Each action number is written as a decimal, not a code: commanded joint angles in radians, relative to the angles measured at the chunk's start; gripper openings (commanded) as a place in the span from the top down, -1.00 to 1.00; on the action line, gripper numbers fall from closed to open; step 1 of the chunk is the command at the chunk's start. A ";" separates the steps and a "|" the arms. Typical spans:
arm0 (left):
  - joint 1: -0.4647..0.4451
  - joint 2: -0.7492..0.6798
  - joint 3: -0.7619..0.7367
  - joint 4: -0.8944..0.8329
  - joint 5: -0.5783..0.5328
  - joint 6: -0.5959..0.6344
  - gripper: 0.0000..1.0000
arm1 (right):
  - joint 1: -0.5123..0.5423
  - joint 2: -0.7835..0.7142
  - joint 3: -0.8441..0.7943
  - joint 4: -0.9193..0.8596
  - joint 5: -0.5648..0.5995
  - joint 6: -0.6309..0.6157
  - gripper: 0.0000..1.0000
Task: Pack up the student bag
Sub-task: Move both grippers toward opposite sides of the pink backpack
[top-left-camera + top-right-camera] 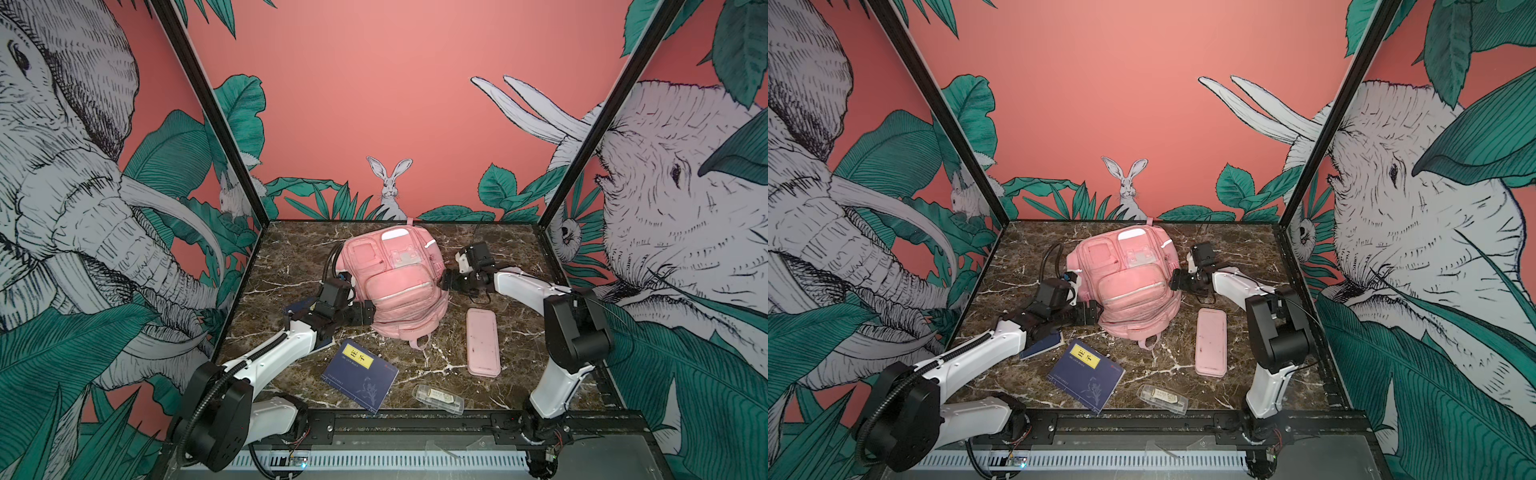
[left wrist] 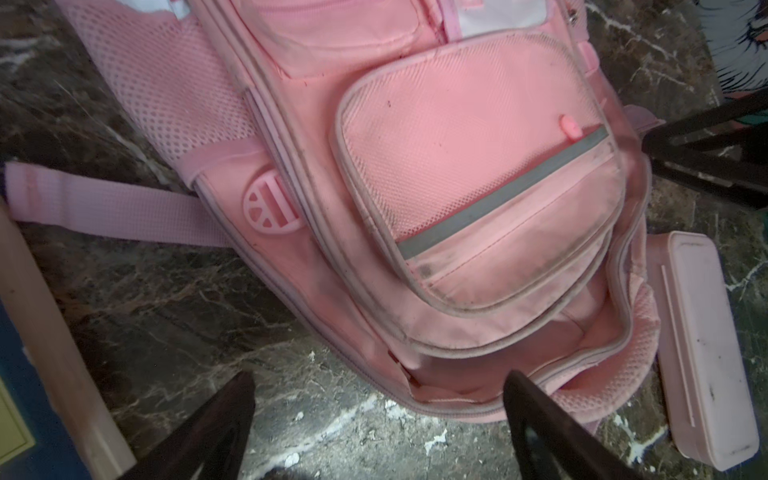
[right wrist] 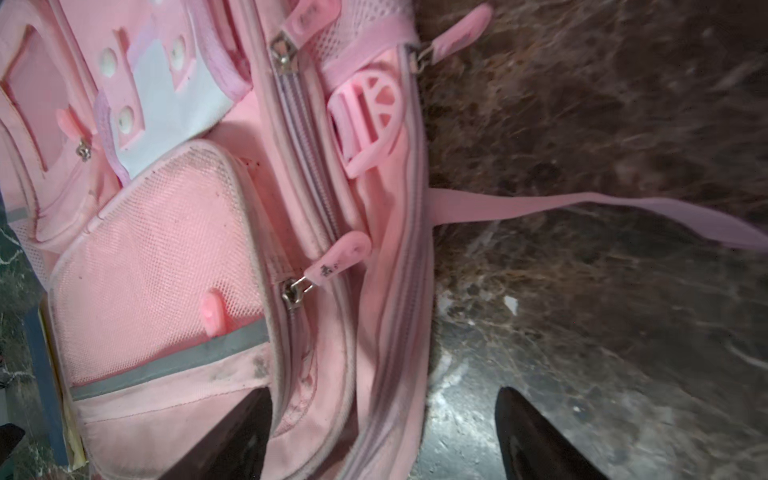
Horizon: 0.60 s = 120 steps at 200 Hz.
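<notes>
The student bag (image 1: 395, 286) (image 1: 1125, 286), a soft pink backpack, lies front up in the middle of the marble table. My left gripper (image 1: 368, 313) (image 1: 1088, 312) sits low at its left lower corner. In the left wrist view this gripper (image 2: 378, 415) is open, with the bag's (image 2: 457, 166) bottom edge just reaching in between the fingers. My right gripper (image 1: 446, 280) (image 1: 1175, 280) is at the bag's right side. In the right wrist view it (image 3: 382, 432) stands open astride the bag's (image 3: 166, 249) zipped side seam, one finger over the fabric and the other over bare table.
A flat pink pencil case (image 1: 482, 340) (image 1: 1212, 343) (image 2: 706, 353) lies right of the bag. A blue book (image 1: 359, 376) (image 1: 1086, 376) and a clear plastic box (image 1: 438, 399) (image 1: 1163, 398) lie near the front. Another blue book (image 1: 1040, 347) sits under the left arm. Loose straps (image 3: 582, 208) (image 2: 104, 208) trail from the bag's sides.
</notes>
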 commanded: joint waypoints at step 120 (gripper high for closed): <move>-0.015 0.227 0.048 0.044 0.093 -0.038 -0.74 | 0.019 0.026 -0.015 -0.004 0.007 0.027 0.21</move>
